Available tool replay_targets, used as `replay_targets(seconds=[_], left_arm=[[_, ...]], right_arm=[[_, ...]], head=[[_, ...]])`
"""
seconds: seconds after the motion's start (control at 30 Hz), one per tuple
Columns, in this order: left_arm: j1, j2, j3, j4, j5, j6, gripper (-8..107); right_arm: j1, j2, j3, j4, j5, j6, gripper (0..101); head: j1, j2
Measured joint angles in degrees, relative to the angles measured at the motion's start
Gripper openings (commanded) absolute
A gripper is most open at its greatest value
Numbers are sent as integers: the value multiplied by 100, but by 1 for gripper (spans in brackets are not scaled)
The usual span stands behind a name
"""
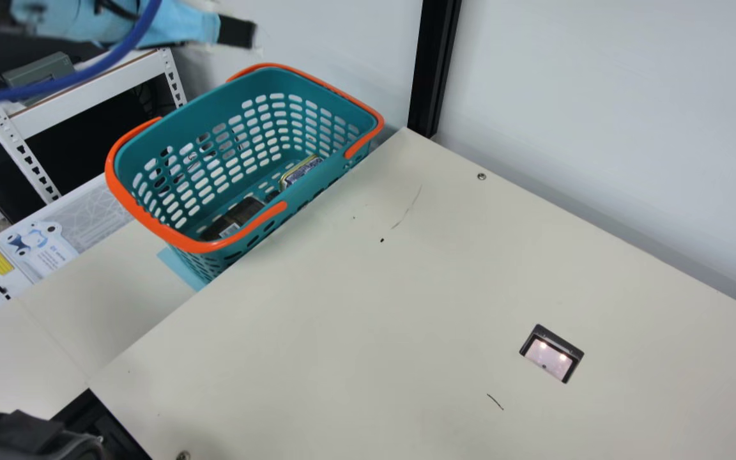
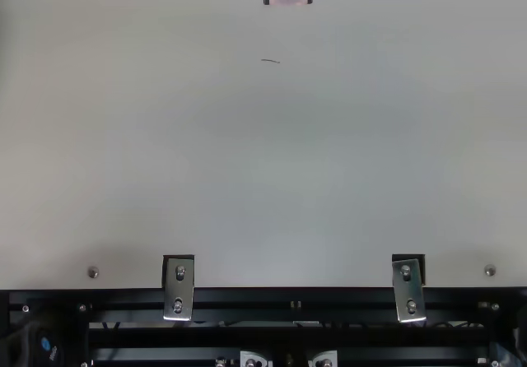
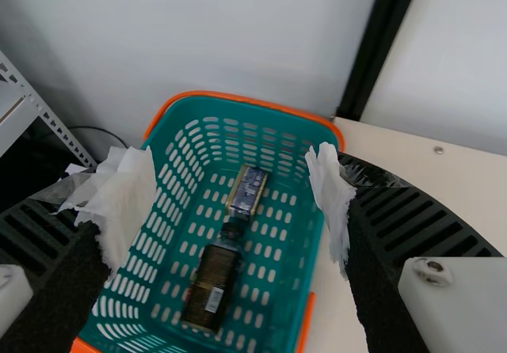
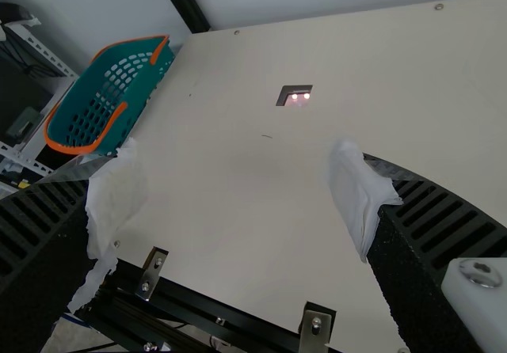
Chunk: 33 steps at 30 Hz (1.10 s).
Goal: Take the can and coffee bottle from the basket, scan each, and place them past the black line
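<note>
My left gripper (image 1: 237, 33) hangs above the back of the teal basket (image 1: 326, 89) in the main view. In the left wrist view my left gripper (image 3: 230, 203) is open over the basket (image 3: 305, 210), its white-wrapped fingers wide apart with nothing held. The dark coffee bottle (image 3: 212, 282) lies on the basket's bottom, its cap end against or close to the can (image 3: 249, 188). In the main view the bottle (image 1: 240, 214) and the can (image 1: 301, 169) are partly hidden by the basket wall. My right gripper (image 4: 234, 203) stands open and empty over the table.
A scanner window (image 1: 550, 354) with two lights is set in the cream table (image 1: 368, 319). The basket's orange handles rest along its rim. A wall and a black post (image 1: 432, 70) stand behind, with a metal rack (image 1: 96, 83) at the left.
</note>
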Motion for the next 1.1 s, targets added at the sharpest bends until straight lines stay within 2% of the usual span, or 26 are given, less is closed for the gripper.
replay_targets(seconds=[0.1, 0.23, 0.4, 0.6, 0.73, 0.9, 1.1], left_arm=[[429, 578, -530, -332, 276, 687, 90], [533, 804, -754, -366, 299, 1057, 90], [478, 815, -768, -350, 285, 990, 90], [273, 1144, -745, 179, 27, 539, 90], [22, 1542, -952, 618, 53, 210, 90], [-260, 2188, -1481, 1036, 337, -86, 90], [-440, 3030, -2313, 1069, 919, -176, 90]], right_arm=[[0, 0, 0, 0, 0, 0, 101], [0, 0, 0, 0, 0, 0, 101], [0, 0, 0, 0, 0, 0, 101], [0, 0, 0, 0, 0, 0, 101], [0, 0, 0, 0, 0, 0, 101], [0, 0, 0, 0, 0, 0, 101], [0, 0, 0, 0, 0, 0, 101]], head=[[0, 0], [0, 0], [29, 0], [0, 0], [0, 0], [0, 0], [29, 0]])
